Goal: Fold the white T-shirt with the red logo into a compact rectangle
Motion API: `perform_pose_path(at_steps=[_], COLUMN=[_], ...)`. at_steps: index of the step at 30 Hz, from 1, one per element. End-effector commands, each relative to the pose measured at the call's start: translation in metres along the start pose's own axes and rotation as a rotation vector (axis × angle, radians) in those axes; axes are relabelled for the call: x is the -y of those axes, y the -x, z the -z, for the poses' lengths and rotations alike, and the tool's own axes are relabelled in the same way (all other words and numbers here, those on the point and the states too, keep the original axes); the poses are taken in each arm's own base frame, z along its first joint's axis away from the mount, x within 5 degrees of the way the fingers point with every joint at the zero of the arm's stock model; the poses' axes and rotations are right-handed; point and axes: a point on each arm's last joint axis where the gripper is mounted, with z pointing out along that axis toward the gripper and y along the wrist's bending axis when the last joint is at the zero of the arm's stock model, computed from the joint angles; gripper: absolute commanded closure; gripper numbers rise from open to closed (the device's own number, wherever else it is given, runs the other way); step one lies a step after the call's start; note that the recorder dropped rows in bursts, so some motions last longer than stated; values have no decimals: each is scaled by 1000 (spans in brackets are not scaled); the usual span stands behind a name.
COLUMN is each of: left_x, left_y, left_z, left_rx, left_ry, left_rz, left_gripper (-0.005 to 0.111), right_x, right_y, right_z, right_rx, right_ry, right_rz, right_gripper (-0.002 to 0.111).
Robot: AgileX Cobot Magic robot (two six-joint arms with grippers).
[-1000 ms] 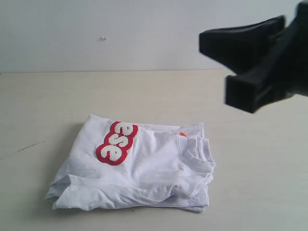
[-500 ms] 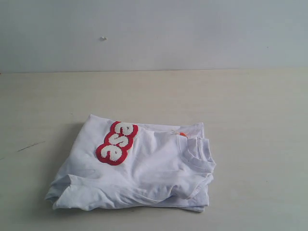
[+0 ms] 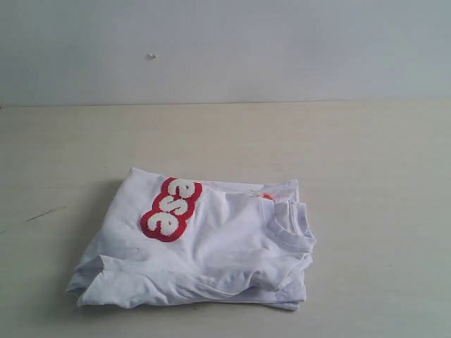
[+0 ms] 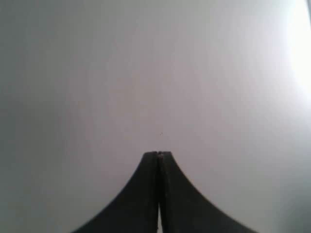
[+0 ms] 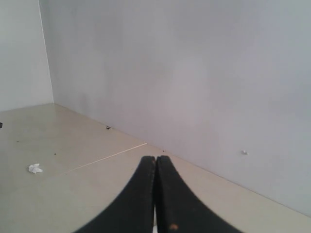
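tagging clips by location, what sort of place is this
Probably an indoor test bench or lab: a plain pale tabletop, a blank white wall behind it, and a folded white T-shirt laid out.

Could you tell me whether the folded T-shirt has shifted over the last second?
No. The T-shirt lies just where it did, its logo equally far from the dark scratch on the table.
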Motion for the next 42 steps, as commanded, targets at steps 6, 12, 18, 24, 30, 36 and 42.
perform_pose_path(at_steps=[6, 12, 18, 24, 30, 36, 42], left_x=[0, 0, 1, 2, -6, -12, -19], left_y=[0, 0, 0, -4, -9, -30, -58], left_z=[1, 1, 3, 13, 24, 23, 23], left_rx=[4, 4, 6, -58, -67, -64, -133], left_ry=[0, 0, 2, 60, 249, 339, 437], left_rz=[5, 5, -16, -126, -36, -17, -17], left_gripper=[107, 107, 107, 107, 107, 107, 107], right_x=[0, 0, 0, 0, 0, 0, 0], right_y=[-1, -1, -1, -1, -1, -1, -1], right_z=[1, 1, 1, 1, 1, 1, 1], right_rx=[-3, -3, -3, -3, -3, -4, -4], right_ry=[3, 3, 3, 3, 3, 4, 4], right_rz=[1, 1, 1, 1, 1, 1, -1], right_gripper=[108, 108, 108, 108, 108, 108, 108])
